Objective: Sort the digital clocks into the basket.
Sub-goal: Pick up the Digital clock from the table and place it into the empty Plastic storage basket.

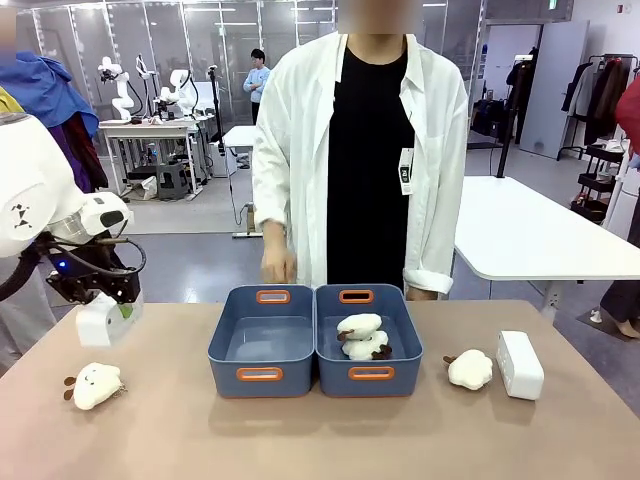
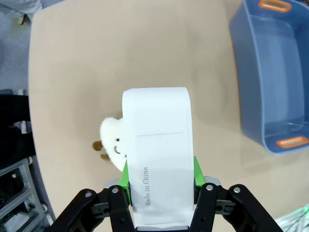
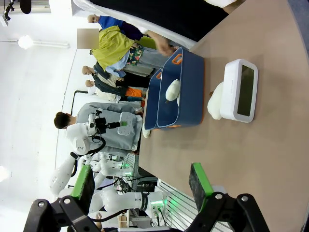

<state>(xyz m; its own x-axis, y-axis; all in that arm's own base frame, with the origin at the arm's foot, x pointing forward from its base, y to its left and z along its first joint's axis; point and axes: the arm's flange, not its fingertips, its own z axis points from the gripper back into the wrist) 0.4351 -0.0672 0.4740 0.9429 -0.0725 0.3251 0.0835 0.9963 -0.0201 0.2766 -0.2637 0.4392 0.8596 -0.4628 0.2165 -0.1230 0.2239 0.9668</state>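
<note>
Currently my left end effector (image 2: 161, 178) pinches one digital clock (image 2: 157, 135) above the bench (image 1: 320, 440), mid-carry I judge, so next I must bring it over the empty basket (image 1: 230, 378) alongside and let go.

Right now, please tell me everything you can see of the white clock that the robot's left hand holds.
The digital clock is a plain white block with rounded corners, smooth hard plastic by its look. The face turned to the wrist camera bears a fine seam and small print, "Made in China"; no display shows. The left hand is shut on it, a green pad on each side. It seems lifted above the table, with a cream plush toy lying below it.
</note>
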